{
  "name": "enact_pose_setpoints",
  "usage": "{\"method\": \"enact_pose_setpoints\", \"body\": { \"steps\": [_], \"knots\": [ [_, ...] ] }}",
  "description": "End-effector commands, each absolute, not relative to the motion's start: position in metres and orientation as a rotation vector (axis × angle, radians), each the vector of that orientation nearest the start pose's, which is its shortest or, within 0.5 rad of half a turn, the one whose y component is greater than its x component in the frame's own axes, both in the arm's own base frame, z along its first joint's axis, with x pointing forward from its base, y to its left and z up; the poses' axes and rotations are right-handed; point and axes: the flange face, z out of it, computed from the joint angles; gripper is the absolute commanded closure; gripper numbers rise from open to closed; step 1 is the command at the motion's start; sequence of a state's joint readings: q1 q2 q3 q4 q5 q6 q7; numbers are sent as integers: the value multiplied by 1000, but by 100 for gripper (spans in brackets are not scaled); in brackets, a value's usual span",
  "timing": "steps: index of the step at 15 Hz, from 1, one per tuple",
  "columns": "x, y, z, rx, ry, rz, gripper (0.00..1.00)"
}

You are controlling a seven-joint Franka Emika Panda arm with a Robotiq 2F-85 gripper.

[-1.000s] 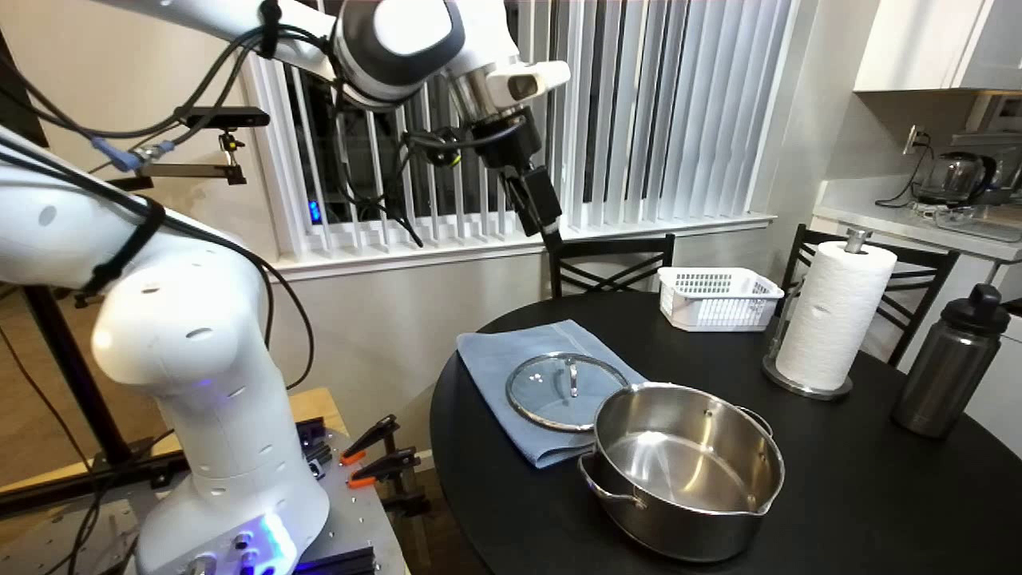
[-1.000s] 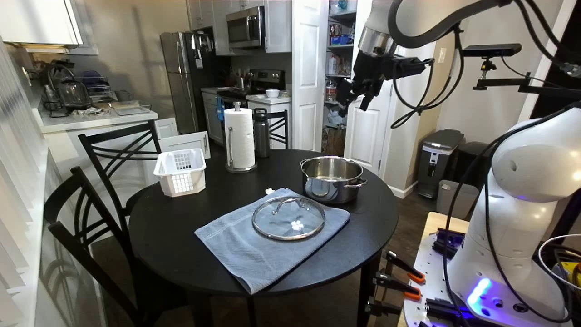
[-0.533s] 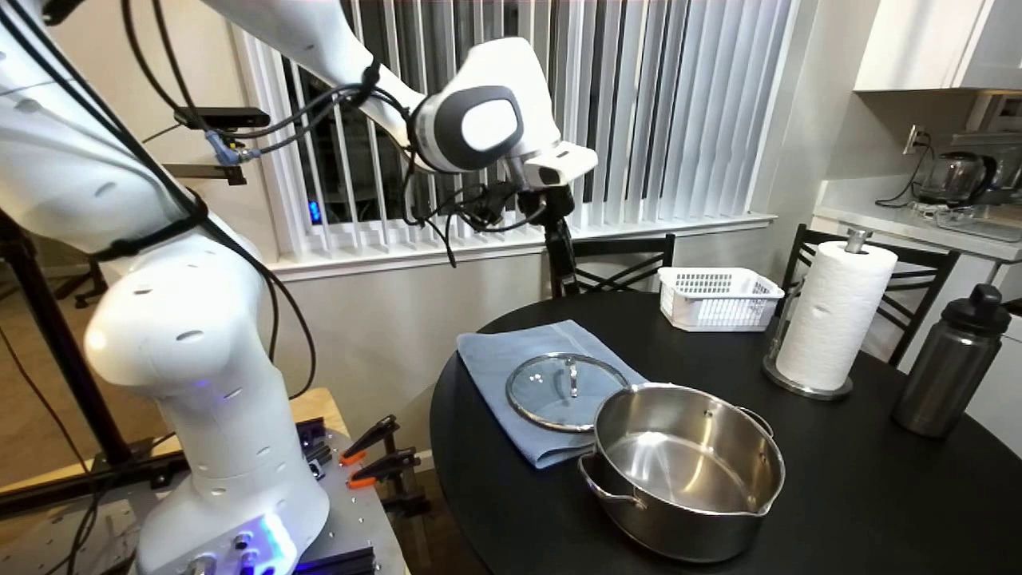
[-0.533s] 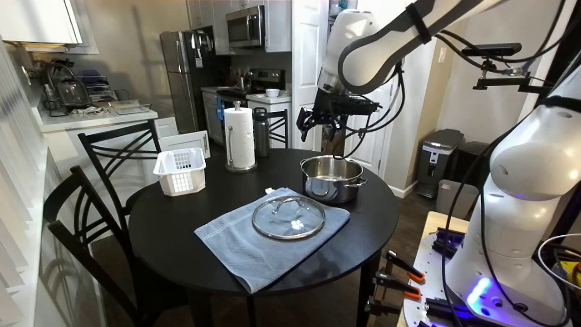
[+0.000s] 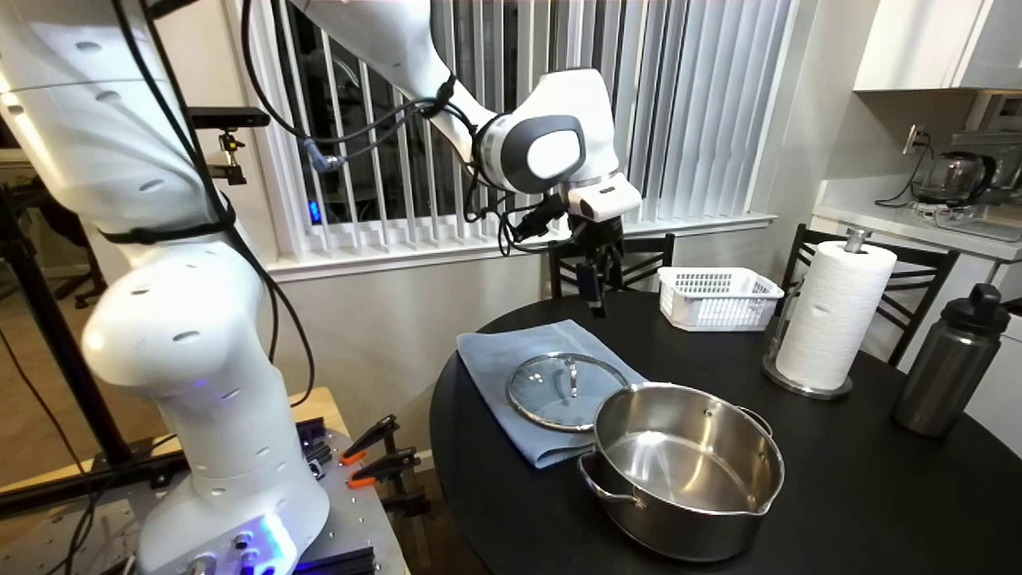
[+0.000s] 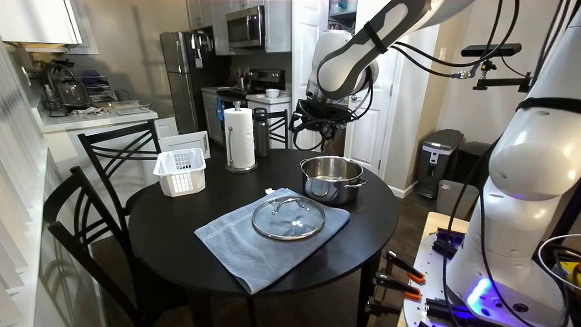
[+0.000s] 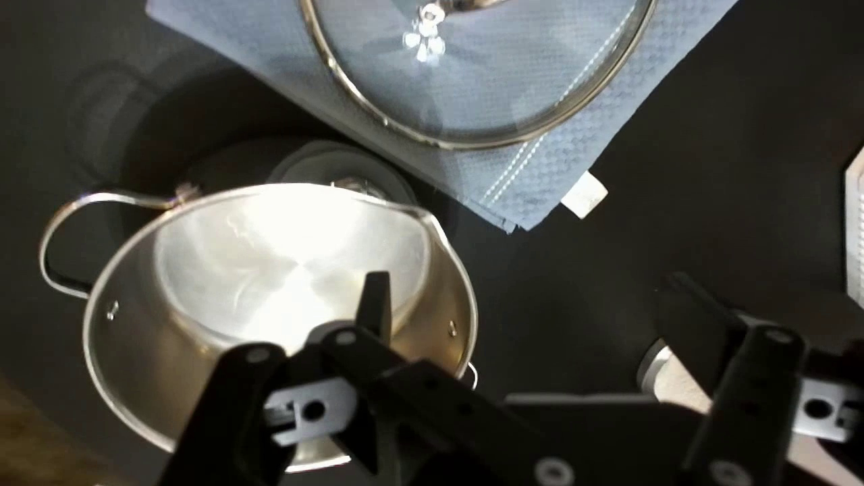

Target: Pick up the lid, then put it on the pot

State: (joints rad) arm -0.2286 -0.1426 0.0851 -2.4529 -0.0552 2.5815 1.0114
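The lid is a round glass disc with a metal rim and arched handle. It lies flat on a folded blue towel in both exterior views [image 5: 551, 403] [image 6: 283, 222], and its lower part shows in the wrist view [image 7: 499, 101]. The shiny steel pot stands open and upright beside it [image 5: 679, 527] [image 6: 327, 190]; it fills the left of the wrist view [image 7: 128, 351]. My gripper [image 7: 530, 287] is open and empty, its fingers wide apart. It hangs above the table, pointing down, in both exterior views [image 5: 603, 291] [image 6: 311, 131], apart from lid and pot.
The blue towel [image 6: 258, 263] lies on the round black table [image 5: 495, 495]. A white basket [image 5: 718, 307], a paper towel roll [image 5: 834, 319] and a steel bottle [image 5: 946, 375] stand farther along it. Black chairs [image 6: 109, 159] stand around the table, near a window with blinds [image 5: 687, 120].
The arm has reached out over the table and come down, bringing my gripper lower and turning it to point downward. The lid, pot and towel have not moved.
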Motion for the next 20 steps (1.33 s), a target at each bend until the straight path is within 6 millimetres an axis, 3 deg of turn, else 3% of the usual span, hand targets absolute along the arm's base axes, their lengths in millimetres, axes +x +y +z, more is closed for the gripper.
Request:
{"method": "enact_pose_setpoints", "body": {
  "steps": [1,4,7,15,17,20],
  "knots": [
    [486,-63,379,-2568,1622,-367,0],
    [488,-55,380,-2549,1636,-339,0],
    [509,-42,371,-2333,1857,-411,0],
    [579,-29,273,-1995,2365,-342,0],
    [585,-6,252,-1920,2507,-298,0],
    [577,40,236,-1810,2708,-180,0]
  ]
}}
